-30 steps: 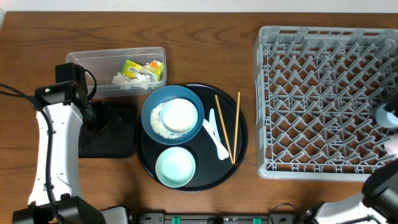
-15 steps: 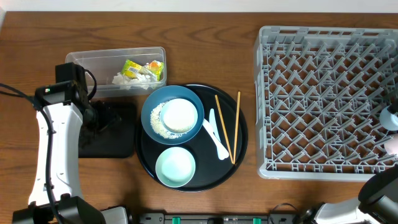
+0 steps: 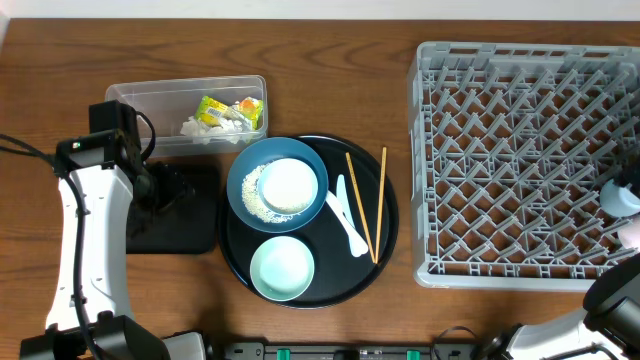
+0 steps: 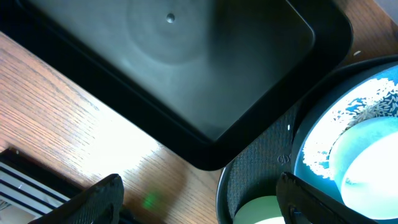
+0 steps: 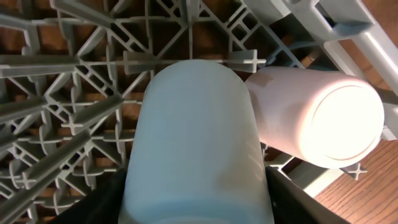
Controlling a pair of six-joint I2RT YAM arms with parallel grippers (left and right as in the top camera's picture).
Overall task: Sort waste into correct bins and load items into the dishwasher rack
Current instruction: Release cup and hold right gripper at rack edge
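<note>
The grey dishwasher rack (image 3: 500, 150) fills the right side. My right gripper (image 5: 196, 199) is letting go of a pale-blue cup (image 5: 196, 143) over the rack's right edge, beside a pale pink cup (image 5: 317, 118) lying in the rack. In the overhead view the pale-blue cup (image 3: 617, 196) shows at the far right. My left gripper (image 4: 199, 205) is open and empty, well above the shallow black tray (image 4: 186, 74). The clear tub (image 3: 150, 98) holds the yellow-green wrapper (image 3: 222, 108) and white tissue (image 3: 198, 127). The dark-blue bowl (image 3: 240, 175) holds rice (image 3: 255, 203) and a white bowl (image 3: 290, 185).
A round black tray (image 3: 390, 235) carries the blue bowl, a pale-teal bowl (image 3: 282, 267), a white spoon (image 3: 347, 215) and wooden chopsticks (image 3: 365, 200). The left arm (image 3: 90, 230) stands along the left side of the wooden table.
My right gripper with the pale-blue cup has shifted slightly over the rack's right edge. The left arm has not moved.
</note>
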